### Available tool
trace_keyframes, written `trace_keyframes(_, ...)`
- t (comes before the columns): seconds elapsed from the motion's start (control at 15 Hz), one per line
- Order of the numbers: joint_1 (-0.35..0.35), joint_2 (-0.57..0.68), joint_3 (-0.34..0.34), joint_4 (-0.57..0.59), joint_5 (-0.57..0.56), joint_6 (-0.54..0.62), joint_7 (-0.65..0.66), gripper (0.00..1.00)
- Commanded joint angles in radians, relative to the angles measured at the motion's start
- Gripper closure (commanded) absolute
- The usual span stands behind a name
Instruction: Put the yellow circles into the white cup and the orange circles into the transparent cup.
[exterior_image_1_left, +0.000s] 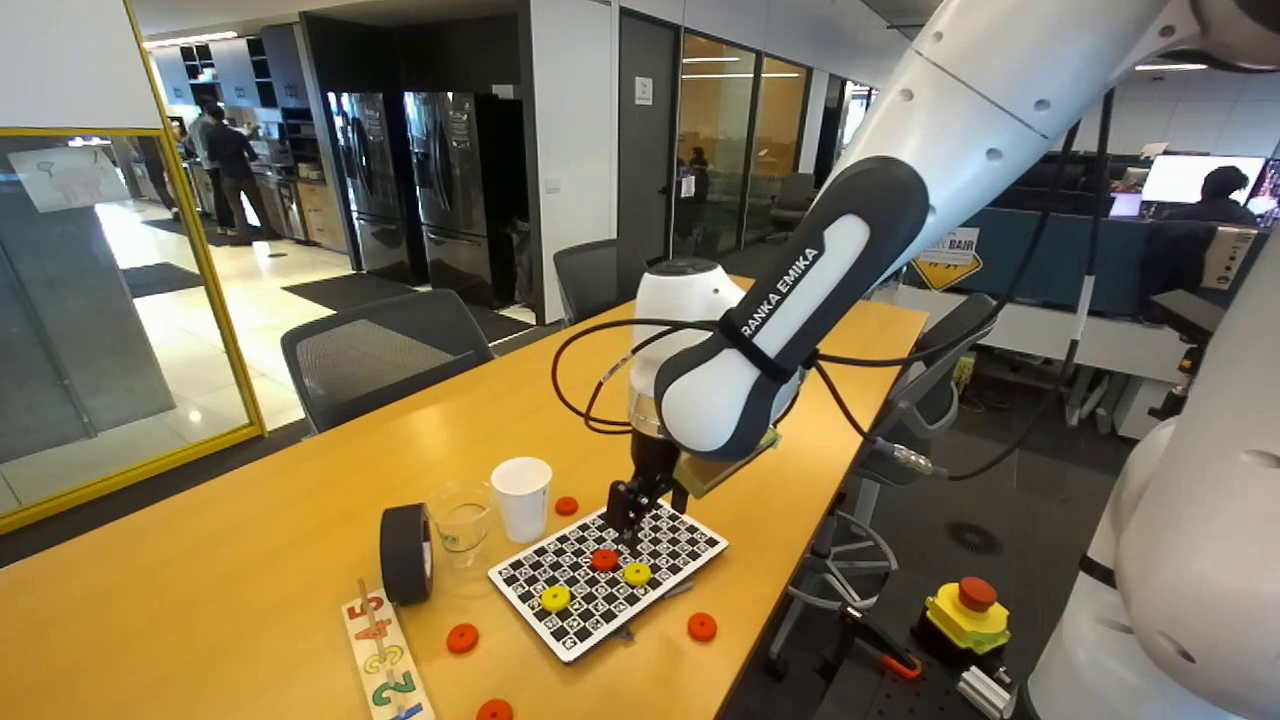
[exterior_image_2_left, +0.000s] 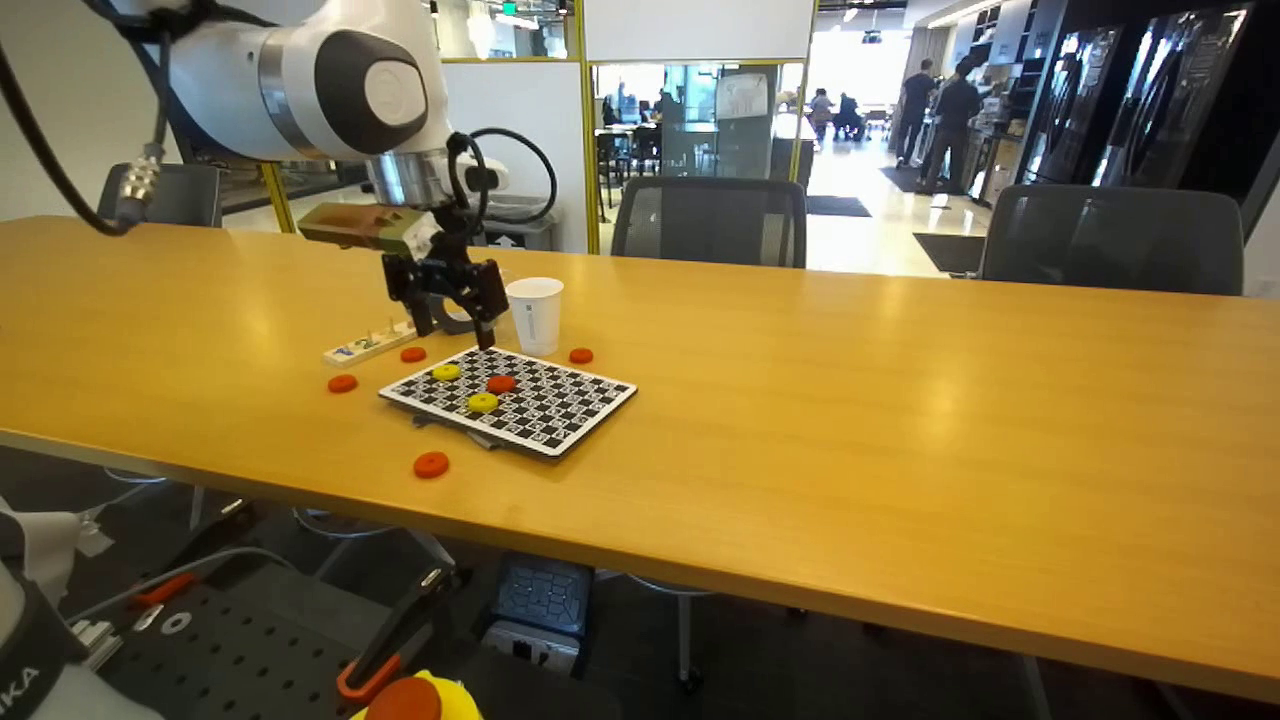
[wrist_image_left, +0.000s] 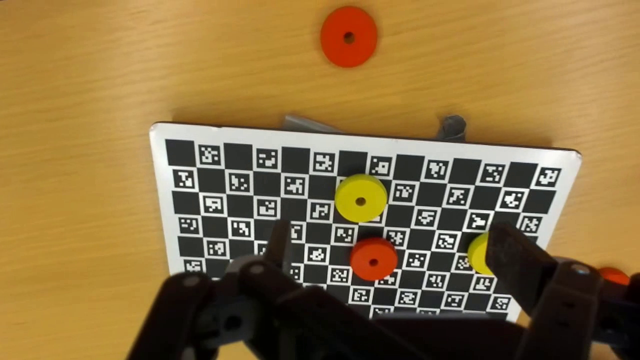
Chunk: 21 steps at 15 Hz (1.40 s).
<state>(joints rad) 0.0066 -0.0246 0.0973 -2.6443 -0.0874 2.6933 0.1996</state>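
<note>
In an exterior view, a number strip (exterior_image_1_left: 386, 660) lies leftmost, a black tape roll (exterior_image_1_left: 400, 555) standing just to its far side. Next comes the clear cup (exterior_image_1_left: 460, 516), upright, with two orange discs (exterior_image_1_left: 462, 638) on the table (exterior_image_1_left: 250, 560) to its near side, then the upright white cup (exterior_image_1_left: 522, 502) close on its right. The checkered board (exterior_image_1_left: 606, 592) follows: a yellow disc (exterior_image_1_left: 555, 598) toward its left, an orange disc (exterior_image_1_left: 566, 506) on the table off its far edge, another orange disc (exterior_image_1_left: 604, 560) mid-board, and a second yellow disc (exterior_image_1_left: 637, 574) just right of that. The gripper (exterior_image_1_left: 650, 508) hangs over the board, its fingers (wrist_image_left: 515, 260) spread wide with nothing between them. Rightmost, a last orange disc (exterior_image_1_left: 702, 627) lies on the table, near the board.

The step looks like picking a disc off the board; which one, I cannot tell. If it is the right-hand yellow, turn the gripper so neither finger lands on its orange neighbour, narrow the spread, then lower straight until the tips flank the disc low without pressing the board. Lift it higher than both rims and release over the middle of the white cup; a brushed cup would probably tip.
</note>
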Motion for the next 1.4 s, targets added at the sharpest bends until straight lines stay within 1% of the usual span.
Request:
trace_keyframes(0.0, 0.008, 0.112, -0.032, 0.053, 0.041, 0.071, -0.078, 0.0)
trace_keyframes(0.27, 0.007, 0.207, -0.035, 0.091, 0.079, 0.118, -0.127, 0.0)
trace_keyframes(0.6, 0.008, 0.29, -0.036, 0.144, 0.093, 0.095, -0.141, 0.0)
trace_keyframes(0.87, 0.005, 0.331, -0.035, 0.175, 0.095, 0.086, -0.143, 0.0)
trace_keyframes(1.33, -0.001, 0.363, -0.035, 0.194, 0.1, 0.082, -0.145, 0.0)
